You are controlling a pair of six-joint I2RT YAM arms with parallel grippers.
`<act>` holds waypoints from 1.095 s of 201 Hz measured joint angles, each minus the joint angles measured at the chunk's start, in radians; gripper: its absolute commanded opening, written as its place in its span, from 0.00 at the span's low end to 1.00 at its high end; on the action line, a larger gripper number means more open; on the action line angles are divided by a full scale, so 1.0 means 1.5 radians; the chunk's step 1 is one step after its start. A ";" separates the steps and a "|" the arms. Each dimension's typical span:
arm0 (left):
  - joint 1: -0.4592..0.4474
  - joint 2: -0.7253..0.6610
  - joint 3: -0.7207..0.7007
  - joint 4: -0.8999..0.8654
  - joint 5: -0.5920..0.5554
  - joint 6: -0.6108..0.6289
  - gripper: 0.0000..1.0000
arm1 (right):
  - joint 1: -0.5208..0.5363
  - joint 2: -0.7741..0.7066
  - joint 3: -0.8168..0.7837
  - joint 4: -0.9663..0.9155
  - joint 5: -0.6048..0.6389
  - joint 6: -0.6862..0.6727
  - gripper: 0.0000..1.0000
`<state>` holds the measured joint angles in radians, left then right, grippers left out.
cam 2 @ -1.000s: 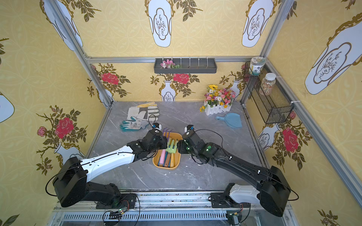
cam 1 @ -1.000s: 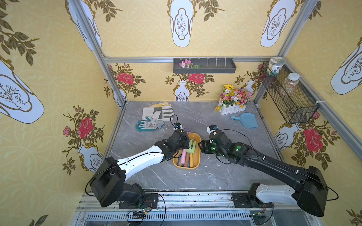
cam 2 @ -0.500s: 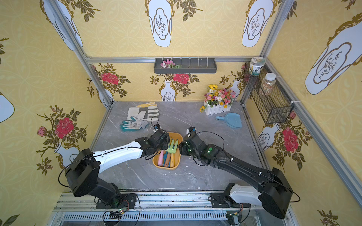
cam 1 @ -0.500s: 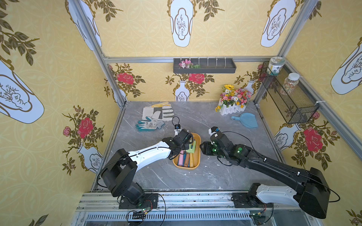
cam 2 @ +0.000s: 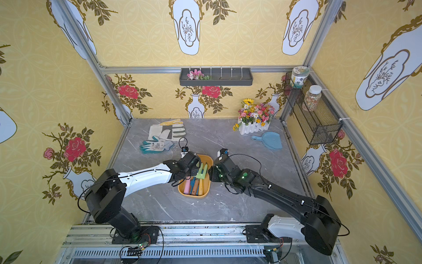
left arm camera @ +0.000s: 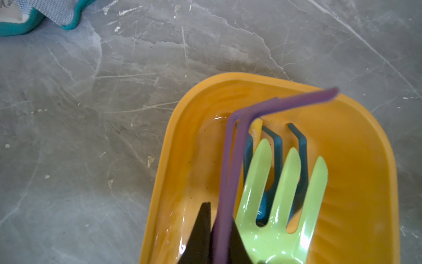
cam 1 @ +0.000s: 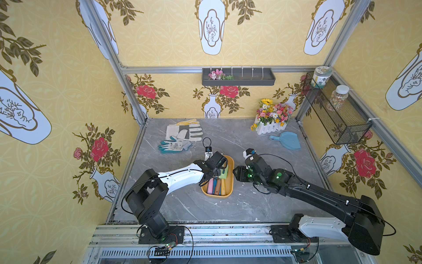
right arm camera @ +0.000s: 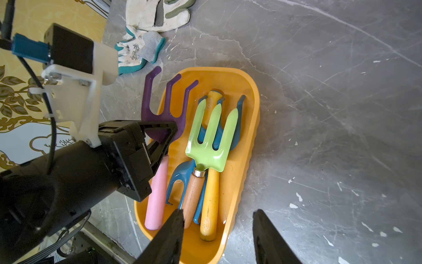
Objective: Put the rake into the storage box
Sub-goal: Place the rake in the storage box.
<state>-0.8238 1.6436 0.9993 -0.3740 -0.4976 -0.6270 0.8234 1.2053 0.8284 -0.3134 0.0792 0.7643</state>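
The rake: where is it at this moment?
In the right wrist view the rake is held by the left gripper at the storage box's left side, next to the green fork, its handle inside the box.

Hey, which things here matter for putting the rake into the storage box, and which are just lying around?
For the job: purple rake, storage box, left gripper shut on it, right gripper open.
Lying about: gloves, blue dustpan, flower planter, wire basket, green fork in the box.

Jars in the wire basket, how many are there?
2: a green-labelled jar at the basket's far end, and a speckled jar just nearer along it. None looks hidden.
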 measured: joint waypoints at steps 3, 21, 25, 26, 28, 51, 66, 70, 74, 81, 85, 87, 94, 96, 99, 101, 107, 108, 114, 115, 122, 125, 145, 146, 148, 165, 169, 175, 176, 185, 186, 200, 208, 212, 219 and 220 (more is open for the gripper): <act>0.000 0.001 0.000 -0.001 0.000 0.000 0.14 | 0.000 0.000 0.000 0.000 0.000 0.001 0.53; -0.002 0.007 0.001 -0.006 0.005 0.000 0.19 | 0.000 0.000 -0.001 0.000 0.000 0.005 0.53; -0.002 0.008 0.002 -0.006 0.005 0.000 0.20 | 0.000 0.000 -0.002 0.001 0.000 0.009 0.53; -0.003 0.009 0.002 -0.006 0.006 0.000 0.21 | 0.000 0.000 -0.002 0.001 0.000 0.009 0.53; -0.003 0.010 0.002 -0.006 0.006 0.000 0.21 | 0.000 0.000 -0.002 0.001 0.000 0.010 0.53; -0.008 0.018 0.005 -0.008 0.014 0.001 0.40 | 0.000 0.000 -0.003 0.001 0.000 0.011 0.53; -0.010 0.021 0.006 -0.010 0.018 -0.001 0.49 | 0.000 0.000 -0.003 0.001 0.000 0.011 0.53; -0.011 0.022 0.006 -0.010 0.019 -0.001 0.52 | 0.001 0.000 -0.004 0.001 0.000 0.011 0.53; -0.012 0.022 0.007 -0.010 0.021 -0.001 0.54 | 0.001 0.000 -0.004 0.001 0.000 0.011 0.53; -0.012 0.022 0.008 -0.010 0.021 0.000 0.58 | 0.001 0.000 -0.004 0.001 0.000 0.011 0.53; -0.012 0.022 0.008 -0.010 0.021 -0.001 0.59 | 0.001 0.000 -0.004 0.000 0.000 0.011 0.53; -0.012 0.022 0.009 -0.010 0.021 -0.001 0.60 | 0.001 0.000 -0.004 0.000 0.000 0.011 0.53; -0.012 0.022 0.009 -0.010 0.022 -0.001 0.62 | 0.001 0.000 -0.004 0.001 0.000 0.011 0.53; -0.012 0.021 0.009 -0.010 0.022 -0.001 0.63 | 0.001 0.000 -0.004 0.001 0.000 0.011 0.53; -0.012 0.021 0.009 -0.010 0.022 -0.001 0.63 | 0.001 0.000 -0.004 0.001 0.000 0.011 0.53; -0.012 0.020 0.009 -0.010 0.023 -0.001 0.64 | 0.001 0.000 -0.004 0.001 0.000 0.011 0.53; -0.012 0.019 0.009 -0.011 0.023 -0.001 0.65 | 0.001 0.000 -0.004 0.001 -0.001 0.012 0.53; -0.012 0.018 0.009 -0.011 0.023 -0.001 0.65 | 0.001 0.000 -0.004 0.000 -0.001 0.012 0.53; -0.012 0.015 0.009 -0.010 0.023 -0.001 0.66 | 0.001 0.000 -0.004 0.000 -0.001 0.012 0.53; -0.012 0.015 0.009 -0.010 0.023 -0.001 0.66 | 0.001 0.000 -0.004 0.000 -0.001 0.012 0.53; -0.012 0.010 0.009 -0.010 0.023 -0.001 0.67 | 0.001 0.000 -0.004 0.001 -0.001 0.012 0.53; -0.012 0.008 0.009 -0.010 0.023 -0.001 0.67 | 0.001 0.000 -0.004 0.001 -0.001 0.012 0.53; -0.013 -0.012 0.009 -0.010 0.019 -0.001 0.67 | 0.001 0.000 -0.007 0.001 -0.001 0.014 0.53; -0.013 -0.013 0.009 -0.010 0.019 -0.001 0.68 | 0.001 0.000 -0.007 0.001 -0.001 0.014 0.53; -0.013 -0.017 0.009 -0.010 0.018 -0.001 0.68 | 0.001 0.000 -0.007 0.001 -0.001 0.014 0.53; -0.016 -0.042 0.007 -0.005 0.007 -0.001 0.70 | 0.001 0.000 -0.009 0.000 0.000 0.014 0.53; -0.018 -0.050 0.004 -0.002 0.002 -0.001 0.70 | 0.001 0.000 -0.009 0.000 0.000 0.014 0.53; -0.019 -0.061 0.000 0.001 -0.004 -0.001 0.70 | 0.001 0.000 -0.009 0.000 0.001 0.017 0.53; -0.019 -0.062 -0.001 0.002 -0.004 -0.001 0.70 | 0.001 0.000 -0.009 0.000 0.001 0.017 0.53; -0.021 -0.078 -0.009 0.008 -0.010 -0.002 0.71 | 0.001 0.000 -0.011 0.000 0.001 0.017 0.53; -0.021 -0.081 -0.011 0.009 -0.012 -0.002 0.71 | 0.001 0.000 -0.011 0.000 0.001 0.017 0.53; -0.021 -0.101 -0.028 0.020 -0.021 -0.004 0.73 | 0.000 0.000 -0.013 -0.001 0.003 0.023 0.53; -0.021 -0.110 -0.037 0.026 -0.025 -0.007 0.74 | 0.000 0.000 -0.013 -0.001 0.004 0.027 0.53; -0.021 -0.114 -0.041 0.030 -0.026 -0.007 0.74 | 0.000 0.000 -0.013 -0.001 0.006 0.027 0.53; -0.021 -0.121 -0.048 0.032 -0.029 -0.007 0.74 | -0.001 0.001 -0.013 -0.002 0.010 0.027 0.53; -0.021 -0.122 -0.048 0.033 -0.030 -0.007 0.74 | -0.001 0.001 -0.012 -0.002 0.010 0.027 0.53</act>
<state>-0.8558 1.4601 0.9268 -0.3252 -0.5423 -0.6380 0.8223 1.2072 0.8097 -0.3168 0.0944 0.8055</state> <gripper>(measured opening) 0.737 0.529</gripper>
